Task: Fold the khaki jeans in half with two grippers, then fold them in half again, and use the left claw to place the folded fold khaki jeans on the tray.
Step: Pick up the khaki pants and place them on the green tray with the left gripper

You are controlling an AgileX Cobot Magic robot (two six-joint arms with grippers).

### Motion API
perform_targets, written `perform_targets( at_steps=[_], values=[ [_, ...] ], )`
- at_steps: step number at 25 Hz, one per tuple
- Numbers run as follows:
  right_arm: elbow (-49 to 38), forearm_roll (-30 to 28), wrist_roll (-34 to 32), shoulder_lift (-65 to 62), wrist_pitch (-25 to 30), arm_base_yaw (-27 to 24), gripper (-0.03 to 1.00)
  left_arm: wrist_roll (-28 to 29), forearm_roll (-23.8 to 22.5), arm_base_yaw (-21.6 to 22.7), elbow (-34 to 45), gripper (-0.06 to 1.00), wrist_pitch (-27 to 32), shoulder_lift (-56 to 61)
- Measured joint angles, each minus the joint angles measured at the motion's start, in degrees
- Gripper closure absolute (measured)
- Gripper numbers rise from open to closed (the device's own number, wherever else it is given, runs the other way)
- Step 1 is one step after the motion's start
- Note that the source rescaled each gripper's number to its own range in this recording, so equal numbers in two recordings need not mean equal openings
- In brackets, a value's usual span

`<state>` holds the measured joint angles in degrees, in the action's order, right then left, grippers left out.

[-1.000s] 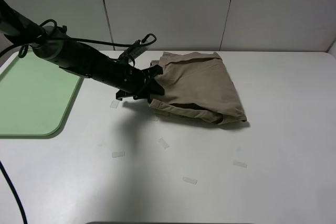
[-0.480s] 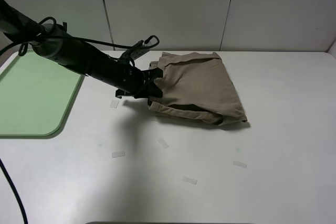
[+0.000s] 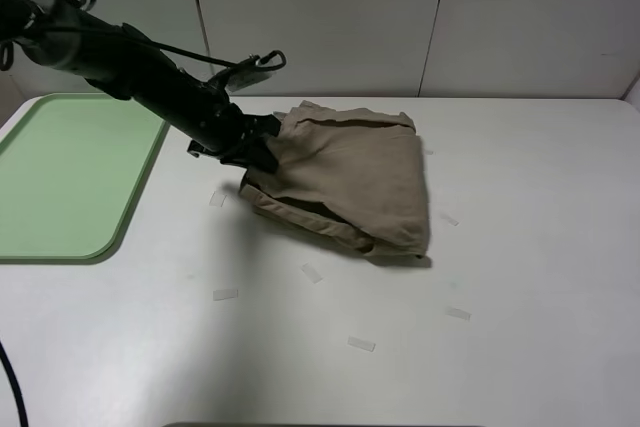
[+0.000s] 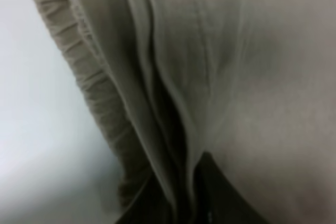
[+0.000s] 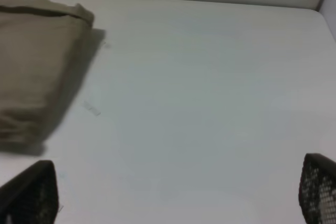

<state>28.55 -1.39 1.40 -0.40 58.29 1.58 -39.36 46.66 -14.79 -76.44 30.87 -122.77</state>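
Left claw [image 3: 255, 152] fingers are clamped on the waistband edge of the folded khaki jeans [image 3: 350, 182]; the bundle trails beyond the fingertips, partly on the surface [image 3: 520, 247]. Lift higher before carrying toward the tray [image 3: 60, 177]. Right claw [image 5: 173, 192] stands spread, empty.

Left hand [image 3: 258, 152], clamped on jeans [image 3: 350, 177] edge, has pulled back toward tray [image 3: 60, 172] and risen; jeans dragged leftward across desk [image 3: 520, 247], near corner now further left, a tape scrap uncovered at their right
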Motion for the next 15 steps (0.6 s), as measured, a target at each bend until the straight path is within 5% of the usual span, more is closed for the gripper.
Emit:
perform_targets(
  at_steps=[4,15],
  values=[
    [0.0,0.0,0.0,0.0,0.0,0.0,-0.03,5.14,-10.7,2.6,0.0,0.94,1.28,3.36],
    [0.0,0.0,0.0,0.0,0.0,0.0,-0.03,8.12,-28.0,6.63,-5.01,0.94,11.42,5.55]
  ],
)
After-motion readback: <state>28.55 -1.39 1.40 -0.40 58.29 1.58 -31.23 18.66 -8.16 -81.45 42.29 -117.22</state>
